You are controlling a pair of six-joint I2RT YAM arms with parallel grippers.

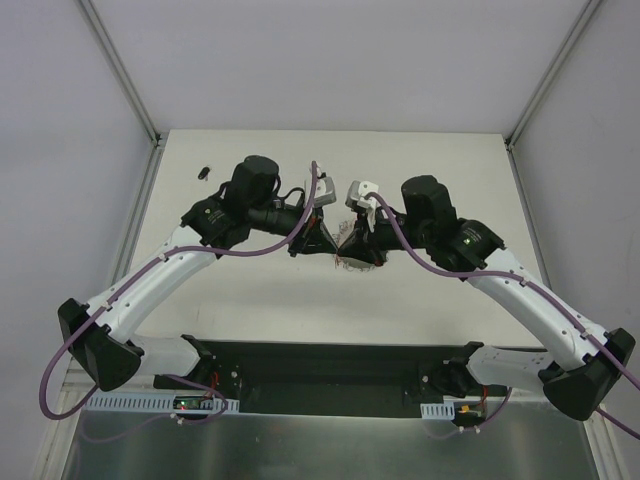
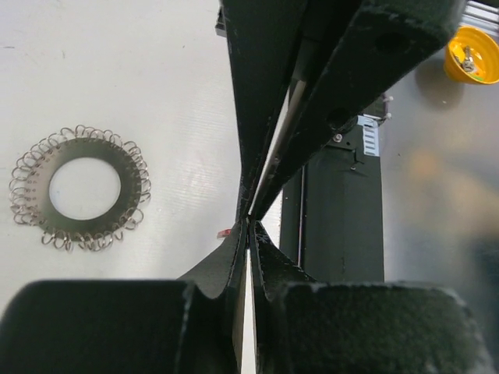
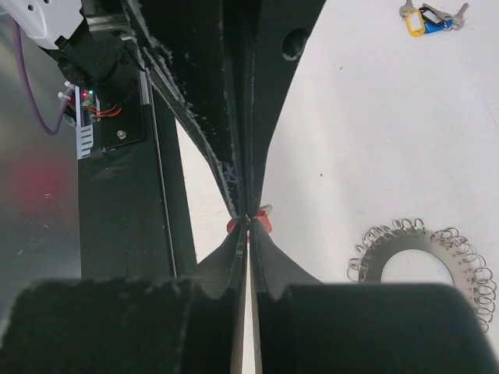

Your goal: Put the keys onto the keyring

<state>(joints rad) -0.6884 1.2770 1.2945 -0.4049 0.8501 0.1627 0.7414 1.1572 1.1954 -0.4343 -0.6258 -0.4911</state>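
Counter point(image 1: 250, 300): white, flat, walled on three sides by pale panels; carries the keyring and the bunch of keys

Left arm point(image 1: 150, 280) and right arm point(image 1: 520, 290): white links, black joints, purple cables; both reach inward and meet over mid-counter

Left tool point(image 2: 248, 226): fingers pressed fully together, tips meeting the right tool's tips head-on

Right tool point(image 3: 249, 222): fingers likewise fully closed, tip to tip with the left

Keyring point(image 2: 84, 148): flat grey metal ring, open centre, coiled wire loops round its rim; lies flat on the counter just beside the meeting tips, gripped by neither tool

Yellow round part point(image 2: 473, 53): off the counter's near edge, blurred

Bunch of keys point(image 3: 425, 19): silver, yellow and blue tags; lies on the counter well apart from the keyring; any writing too small to read

Red-tagged key point(image 3: 265, 224): only slivers of red show, right at the joined tips; cannot tell which tool grips it

Small dark object point(image 1: 203, 172): far left of counter, unidentifiable
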